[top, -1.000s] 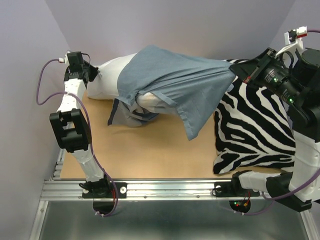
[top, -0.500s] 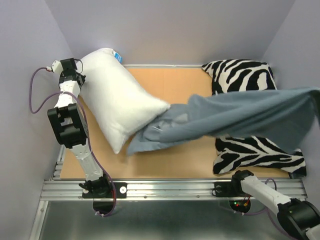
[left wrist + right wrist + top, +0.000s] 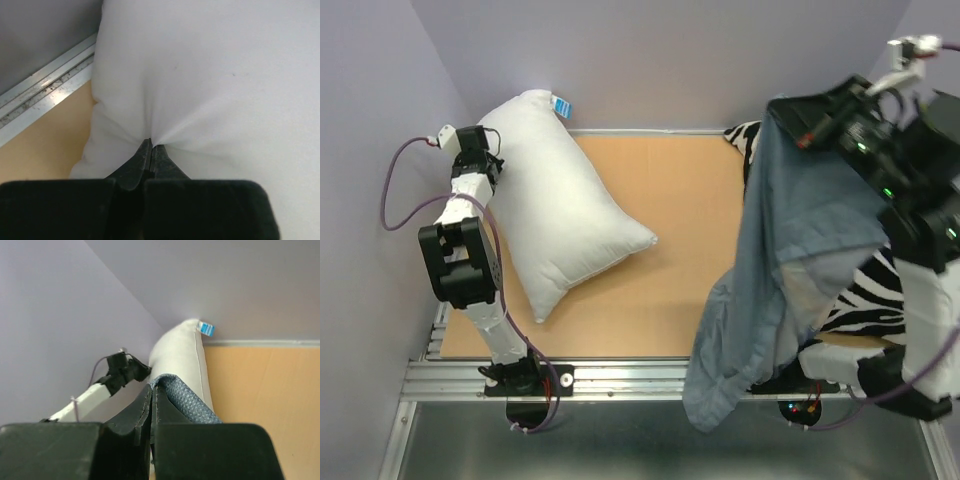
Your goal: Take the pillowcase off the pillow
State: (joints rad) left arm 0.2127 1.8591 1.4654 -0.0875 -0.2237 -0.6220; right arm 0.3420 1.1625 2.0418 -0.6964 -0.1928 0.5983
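The white pillow lies bare at the table's left, its blue tag at the far corner. My left gripper is shut on a pinch of the pillow's left edge; the wrist view shows the white cloth gathered at the closed tips. My right gripper is raised high at the right and shut on the blue-grey pillowcase, which hangs free down past the table's front edge. In the right wrist view a fold of the pillowcase sits at the closed tips, with the pillow far behind.
A black-and-white zebra-print cushion lies at the right, mostly hidden behind the hanging pillowcase and the right arm. Purple walls close in the left, back and right sides. An aluminium rail runs along the table's front edge.
The pillowcase has come fully off the pillow. My right gripper swung it out to the right and now holds it up high, hanging vertically. The pillow settled at the left.
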